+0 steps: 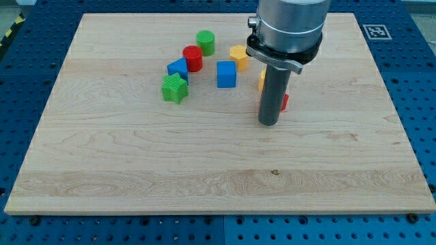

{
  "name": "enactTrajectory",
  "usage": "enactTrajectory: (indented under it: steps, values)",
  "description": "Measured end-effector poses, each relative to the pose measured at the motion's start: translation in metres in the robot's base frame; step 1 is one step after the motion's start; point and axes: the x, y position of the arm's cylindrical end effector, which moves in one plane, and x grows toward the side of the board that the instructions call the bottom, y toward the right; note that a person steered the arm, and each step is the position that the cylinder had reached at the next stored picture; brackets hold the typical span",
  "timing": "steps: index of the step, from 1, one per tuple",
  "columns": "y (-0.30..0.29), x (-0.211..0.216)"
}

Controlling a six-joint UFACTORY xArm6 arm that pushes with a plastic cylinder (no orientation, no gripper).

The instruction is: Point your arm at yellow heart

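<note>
Camera view: the rod hides most of a yellow block [261, 79] and a red block [285, 102]; the tip [269, 124] stands just beside both; whether it touches them is unclear.

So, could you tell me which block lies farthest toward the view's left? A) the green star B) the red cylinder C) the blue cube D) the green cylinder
A: the green star sits left of the red cylinder, the green cylinder and the blue cube.
</note>
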Motion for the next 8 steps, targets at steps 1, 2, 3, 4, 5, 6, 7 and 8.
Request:
enactTrajectory:
  steps: [1, 2, 3, 4, 5, 6, 7, 8]
  values:
    - [0.000, -0.005]
    - [0.000, -0.009]
    - [0.000, -0.005]
    - [0.006, 0.018]
    - [0.036, 0.032]
    - [0.077, 0.028]
    - [0.091, -0.007]
    - [0.091, -0.047]
